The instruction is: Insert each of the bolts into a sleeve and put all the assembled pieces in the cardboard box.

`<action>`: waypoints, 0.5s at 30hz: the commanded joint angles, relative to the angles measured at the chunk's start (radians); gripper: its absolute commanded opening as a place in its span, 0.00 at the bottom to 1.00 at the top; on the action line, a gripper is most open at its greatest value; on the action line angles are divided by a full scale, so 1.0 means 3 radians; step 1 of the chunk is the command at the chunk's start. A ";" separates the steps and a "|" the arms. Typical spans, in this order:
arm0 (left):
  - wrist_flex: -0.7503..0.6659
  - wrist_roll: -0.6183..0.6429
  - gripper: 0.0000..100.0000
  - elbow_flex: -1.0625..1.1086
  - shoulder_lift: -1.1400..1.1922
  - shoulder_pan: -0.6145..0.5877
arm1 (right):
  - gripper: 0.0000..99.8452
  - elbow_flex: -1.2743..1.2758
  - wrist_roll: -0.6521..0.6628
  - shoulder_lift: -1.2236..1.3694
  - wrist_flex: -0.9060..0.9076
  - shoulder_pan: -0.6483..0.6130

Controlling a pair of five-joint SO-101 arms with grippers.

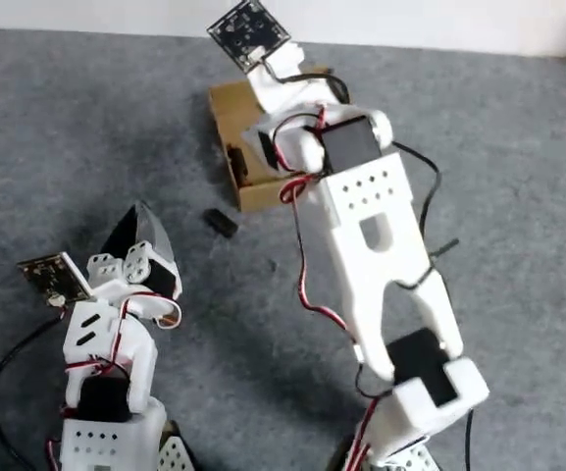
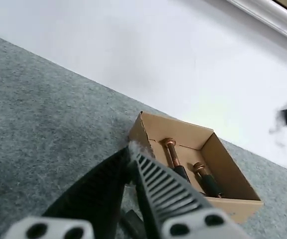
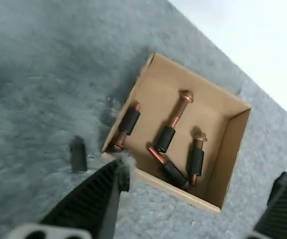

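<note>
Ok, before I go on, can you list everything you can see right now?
cardboard box: one, brown, on the carpet close to the wall, top open
bolt-and-sleeve pieces: four, copper bolts in black sleeves, lying inside the box
loose sleeve: one, black, on the carpet just outside the box, with no bolt in it
carpet: grey, covering the work surface
wall: white, along the far edge behind the box
left gripper: black fingers, shut and empty, back from the box and pointing towards it
right gripper: black fingers, open and empty, above the box
</note>
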 commanded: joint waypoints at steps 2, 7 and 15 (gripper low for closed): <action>-0.0092 -0.0020 0.01 0.0043 -0.0033 -0.0043 | 0.39 -0.0105 -0.0225 -0.0529 0.0304 -0.0279; -0.0082 -0.0010 0.01 -0.0023 -0.0018 -0.0146 | 0.39 -0.0100 -0.0261 -0.0616 0.0806 -0.0591; 0.0445 -0.0005 0.01 -0.0657 -0.0018 -0.0795 | 0.39 0.0611 -0.0261 -0.0350 0.0524 -0.0616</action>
